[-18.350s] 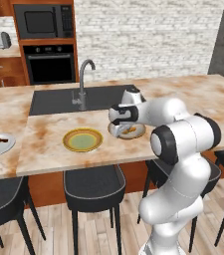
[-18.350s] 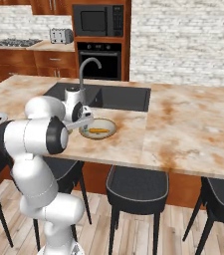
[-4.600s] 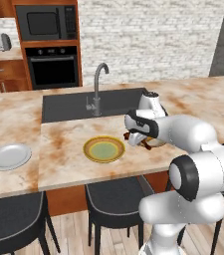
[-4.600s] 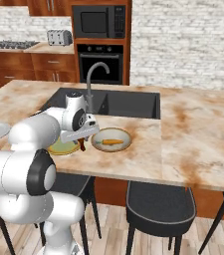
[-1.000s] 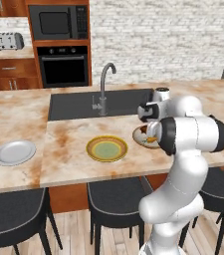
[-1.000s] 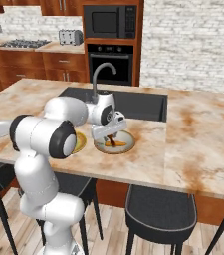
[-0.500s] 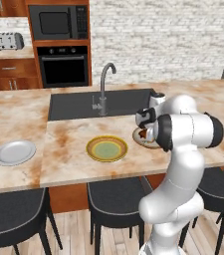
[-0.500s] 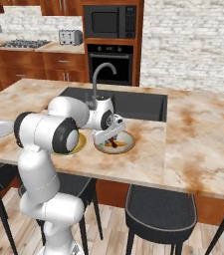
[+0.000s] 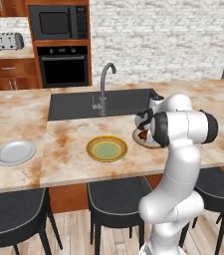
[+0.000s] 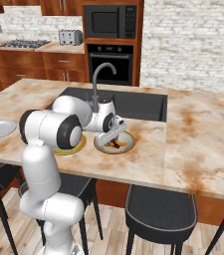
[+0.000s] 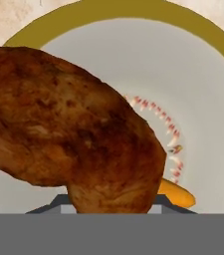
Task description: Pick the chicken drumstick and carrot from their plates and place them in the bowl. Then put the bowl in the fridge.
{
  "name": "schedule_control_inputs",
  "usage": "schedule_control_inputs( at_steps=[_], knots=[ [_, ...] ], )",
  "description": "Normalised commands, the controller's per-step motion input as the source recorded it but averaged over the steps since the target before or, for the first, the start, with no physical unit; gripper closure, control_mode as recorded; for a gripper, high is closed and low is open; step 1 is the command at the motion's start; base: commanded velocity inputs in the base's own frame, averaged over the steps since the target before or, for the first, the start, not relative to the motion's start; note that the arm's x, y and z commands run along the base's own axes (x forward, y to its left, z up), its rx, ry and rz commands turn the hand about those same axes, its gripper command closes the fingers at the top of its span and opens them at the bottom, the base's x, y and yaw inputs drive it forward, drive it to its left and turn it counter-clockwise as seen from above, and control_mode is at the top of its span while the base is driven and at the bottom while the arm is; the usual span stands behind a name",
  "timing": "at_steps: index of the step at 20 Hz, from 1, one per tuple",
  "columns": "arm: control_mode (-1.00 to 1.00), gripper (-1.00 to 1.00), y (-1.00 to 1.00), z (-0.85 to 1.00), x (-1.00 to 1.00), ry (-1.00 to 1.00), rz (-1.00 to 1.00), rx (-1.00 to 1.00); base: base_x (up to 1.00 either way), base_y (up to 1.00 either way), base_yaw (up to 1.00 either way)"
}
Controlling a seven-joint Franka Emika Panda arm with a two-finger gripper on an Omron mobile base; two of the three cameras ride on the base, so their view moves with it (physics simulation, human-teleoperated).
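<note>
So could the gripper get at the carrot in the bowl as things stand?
Probably not: the gripper is shut on the chicken drumstick, which lies over most of the carrot in the bowl.

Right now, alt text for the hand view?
Close-up of the brown chicken drumstick held in the gripper over the bowl, pale inside with a tan rim. The orange carrot tip peeks out beneath the drumstick, lying in the bowl.
</note>
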Motion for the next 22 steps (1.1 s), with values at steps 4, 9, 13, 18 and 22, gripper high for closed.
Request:
schedule_control_inputs(
  at_steps=[4,9,13,18,22],
  knots=[
    [-1.00,1.00,-0.16,0.00,0.34,0.15,0.03,0.00,0.00,0.00,0.00],
    [-1.00,1.00,-0.06,-0.05,0.26,0.20,0.01,0.01,0.00,0.00,0.00],
    [-1.00,-1.00,-0.01,-0.14,-0.02,0.07,0.00,0.00,0.00,0.00,0.00],
    [-1.00,-1.00,-0.09,-0.03,-0.11,0.01,0.00,0.03,0.00,0.00,0.00],
    [-1.00,-1.00,-0.13,0.26,-0.17,-0.01,0.00,0.11,0.00,0.00,0.00]
  ],
)
